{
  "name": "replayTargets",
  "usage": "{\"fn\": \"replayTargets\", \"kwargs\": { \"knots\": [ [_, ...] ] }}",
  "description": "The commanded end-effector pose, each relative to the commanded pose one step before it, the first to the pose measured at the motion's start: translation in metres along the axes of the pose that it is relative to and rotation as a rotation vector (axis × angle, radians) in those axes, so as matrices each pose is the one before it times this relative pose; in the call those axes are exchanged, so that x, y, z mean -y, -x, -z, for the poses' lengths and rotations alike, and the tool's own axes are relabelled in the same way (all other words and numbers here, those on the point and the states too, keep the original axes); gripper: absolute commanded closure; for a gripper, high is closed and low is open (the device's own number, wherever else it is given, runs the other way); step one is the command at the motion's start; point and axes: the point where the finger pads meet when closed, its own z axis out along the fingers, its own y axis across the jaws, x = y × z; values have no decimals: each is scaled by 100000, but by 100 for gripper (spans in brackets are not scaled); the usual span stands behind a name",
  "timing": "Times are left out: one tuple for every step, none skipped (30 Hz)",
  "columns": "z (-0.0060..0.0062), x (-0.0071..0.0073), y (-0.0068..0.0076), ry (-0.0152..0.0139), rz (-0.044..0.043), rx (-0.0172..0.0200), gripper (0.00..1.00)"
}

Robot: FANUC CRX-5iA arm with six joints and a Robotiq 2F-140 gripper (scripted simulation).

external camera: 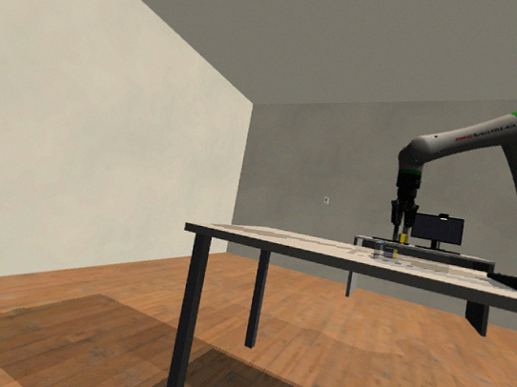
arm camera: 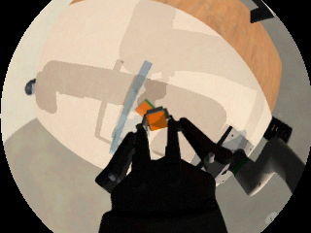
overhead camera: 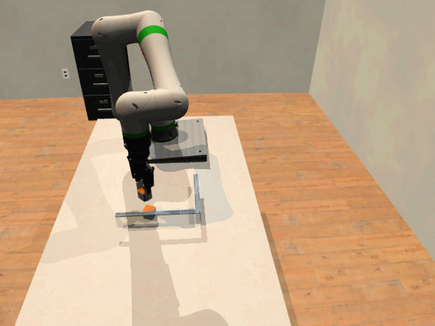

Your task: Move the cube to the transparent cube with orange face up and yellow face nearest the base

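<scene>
My gripper (overhead camera: 144, 193) (external camera: 403, 237) (arm camera: 156, 116) is shut on the cube (overhead camera: 141, 191) (external camera: 403, 238) (arm camera: 155, 118) and holds it a little above the table (overhead camera: 217, 280) (external camera: 291, 241). The cube shows an orange face in the top view and the wrist view, and a yellow face in the exterior view. The transparent cube (overhead camera: 149, 209) (external camera: 391, 253) (arm camera: 142, 108) rests on the table just in front of and below the held cube, against the long bar of an L-shaped metal rail (overhead camera: 175, 212) (arm camera: 135, 97). Its top is orange.
The rail's short bar (overhead camera: 196, 187) runs back toward the arm's grey base plate (overhead camera: 193, 140). A black filing cabinet (overhead camera: 88, 73) stands behind the table. A monitor (external camera: 437, 228) stands on a far desk.
</scene>
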Motion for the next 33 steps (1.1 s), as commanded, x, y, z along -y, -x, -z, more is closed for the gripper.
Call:
{"fn": "replayTargets", "kwargs": {
  "knots": [
    [1, 438, -164, -7, 6118, -44, 100],
    [0, 289, -127, 0, 4455, 0, 100],
    [0, 314, -156, 0, 4942, 0, 100],
    [0, 322, -180, 0, 5193, 0, 100],
    [0, 312, -196, 0, 5191, 0, 100],
    [0, 286, -201, 0, 4935, 0, 100],
    [0, 249, -194, 0, 4445, 0, 100],
    [0, 203, -173, 0, 3761, 0, 100],
    [0, 153, -141, 0, 2937, 0, 100],
    [0, 0, 0, 0, 0, 0, 100],
    [0, 0, 0, 0, 0, 0, 100],
    [0, 104, -102, 0, 2053, 0, 100],
    [0, 60, -61, 0, 1202, 0, 100],
    [0, 25, -25, 0, 500, 0, 100],
    [0, 4, -4, 0, 79, 0, 100],
    [0, 0, 0, 0, 0, 0, 100],
    [0, 0, 0, 0, 0, 0, 100],
    [0, 0, 0, 0, 0, 0, 100],
    [0, 0, 0, 0, 0, 0, 100],
    [0, 0, 0, 0, 0, 0, 100],
    [0, 0, 0, 0, 0, 0, 100],
    [0, 0, 0, 0, 0, 0, 100],
    [0, 0, 0, 0, 0, 0, 100],
    [0, 0, 0, 0, 0, 0, 100],
    [0, 0, 0, 0, 0, 0, 100],
    [0, 0, 0, 0, 0, 0, 100],
    [0, 0, 0, 0, 0, 0, 100],
    [0, 0, 0, 0, 0, 0, 100],
    [0, 0, 0, 0, 0, 0, 100],
    [0, 0, 0, 0, 0, 0, 100],
    [0, 0, 0, 0, 0, 0, 100],
    [0, 0, 0, 0, 0, 0, 100],
    [0, 0, 0, 0, 0, 0, 100]
  ]
}}
